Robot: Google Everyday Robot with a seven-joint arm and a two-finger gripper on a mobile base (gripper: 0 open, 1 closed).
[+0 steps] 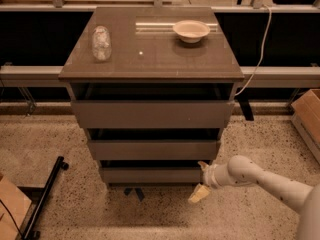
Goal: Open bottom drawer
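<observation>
A grey-brown cabinet has three stacked handleless drawers. The bottom drawer [150, 174] is the narrowest front, just above the floor. My white arm comes in from the lower right. My gripper [201, 180] is at the right end of the bottom drawer's front, one finger [202, 165] up by the drawer's top right corner, the other finger [198, 194] down near the floor. The fingers are spread apart, holding nothing.
The mid-sized drawer [153, 148] and the widest drawer [152, 113] sit above. On the top are a clear bottle [101, 42] and a white bowl [191, 30]. A cardboard box [307, 114] stands at right, a black bar [45, 197] lies on the floor at left.
</observation>
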